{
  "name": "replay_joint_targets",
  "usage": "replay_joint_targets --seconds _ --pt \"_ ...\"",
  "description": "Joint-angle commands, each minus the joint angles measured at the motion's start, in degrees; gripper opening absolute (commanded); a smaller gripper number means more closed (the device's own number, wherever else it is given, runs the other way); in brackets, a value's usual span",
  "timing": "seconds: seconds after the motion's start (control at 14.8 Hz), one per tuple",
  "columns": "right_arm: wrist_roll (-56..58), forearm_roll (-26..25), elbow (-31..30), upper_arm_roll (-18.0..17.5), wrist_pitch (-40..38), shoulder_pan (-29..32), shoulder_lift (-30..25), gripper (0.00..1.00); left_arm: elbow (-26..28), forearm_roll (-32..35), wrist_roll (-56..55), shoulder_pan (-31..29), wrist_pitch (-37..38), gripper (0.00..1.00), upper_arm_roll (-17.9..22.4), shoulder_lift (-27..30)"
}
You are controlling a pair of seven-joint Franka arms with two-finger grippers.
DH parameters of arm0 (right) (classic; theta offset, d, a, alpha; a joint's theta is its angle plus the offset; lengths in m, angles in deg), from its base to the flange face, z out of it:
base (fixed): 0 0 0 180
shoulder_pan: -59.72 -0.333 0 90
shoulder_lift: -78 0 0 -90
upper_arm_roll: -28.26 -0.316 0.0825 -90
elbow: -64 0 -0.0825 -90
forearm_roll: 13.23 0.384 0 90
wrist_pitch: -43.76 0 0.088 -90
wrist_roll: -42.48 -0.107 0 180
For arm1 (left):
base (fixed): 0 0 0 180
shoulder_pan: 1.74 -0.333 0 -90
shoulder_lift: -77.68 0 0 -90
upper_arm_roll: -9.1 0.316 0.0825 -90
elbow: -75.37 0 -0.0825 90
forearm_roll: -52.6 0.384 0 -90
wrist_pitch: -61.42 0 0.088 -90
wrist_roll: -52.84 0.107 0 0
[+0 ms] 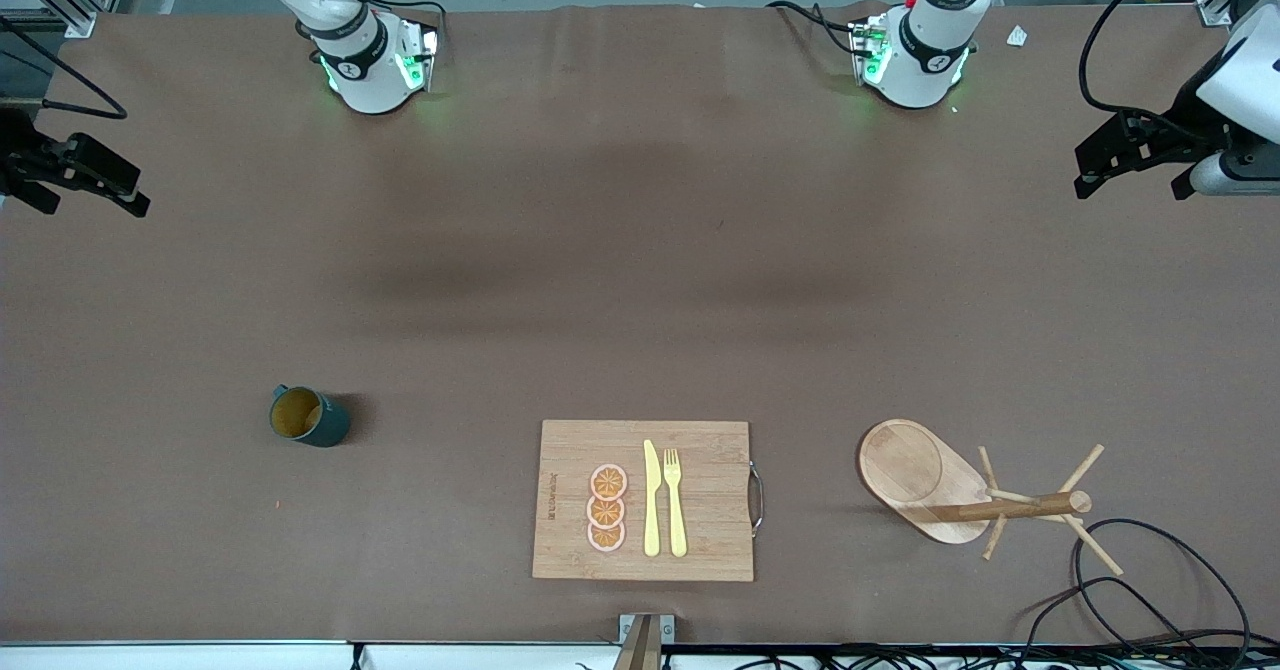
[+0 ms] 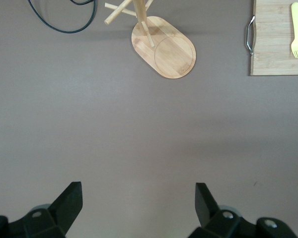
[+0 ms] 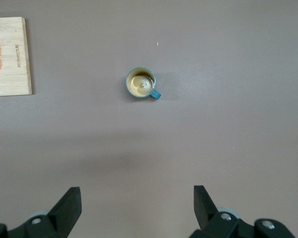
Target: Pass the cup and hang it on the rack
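**Pickup not yet begun: both arms parked, cup waiting on the tabletop**

Tabletop (image 1: pixel 640 250) first: a wide brown sheet with all the objects set along the edge nearer the front camera; I see nothing lifted and nothing held, so I judge the task to be at its very first step, the reach for the cup.

Cutting board (image 1: pixel 643 500) sits midway along that edge, carrying three orange slices (image 1: pixel 607 508), a yellow knife (image 1: pixel 651 498) and a yellow fork (image 1: pixel 675 502); none of it belongs to my job.

Rack (image 1: pixel 950 495) stands toward the left arm's end of the tabletop, upright on its oval base with its pegs bare; a loose black cable (image 1: pixel 1130 560) lies just beside it, which I would keep the arm away from at the hanging.

Cup (image 1: pixel 308 417) stands toward the right arm's end, well apart from the board, mouth up, its small handle turned toward the right arm's end.

Right pincer (image 1: pixel 75 172) hangs over the tabletop's edge at its own end, fingers (image 3: pixel 69 206) spread wide and empty; left pincer (image 1: pixel 1135 155) waits likewise at the other end, fingers (image 2: pixel 69 203) wide and empty.

Next, as I judge it, the right arm should come over the cup and take it so the handle stays free; a wall grip seems wiser than pinching the handle, since the left arm must receive it and thread that handle onto a peg.
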Motion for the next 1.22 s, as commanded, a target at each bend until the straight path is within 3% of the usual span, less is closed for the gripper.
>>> replay_joint_targets --seconds 0.0,0.27,0.47,1.15 --pt "-0.7 0.4 -1.9 0.1 0.5 -0.2 -1.8 1.0 -1.3 -0.5 1.4 -0.2 0.9 1.0 0.1 -0.8" --pt "0.0 0.2 -0.9 0.1 0.9 -0.2 -1.0 1.0 -1.4 -0.5 1.6 -0.4 1.0 1.0 0.2 -0.7" --pt "0.1 0.8 -0.2 0.1 3.7 -0.3 2.7 1.0 -1.5 0.8 1.2 -0.2 0.9 1.0 0.2 -0.8" --pt "-0.7 0.9 0.1 0.0 25.2 -6.1 31.2 1.0 -2.7 0.2 0.4 -0.2 0.7 1.0 0.3 -0.5"
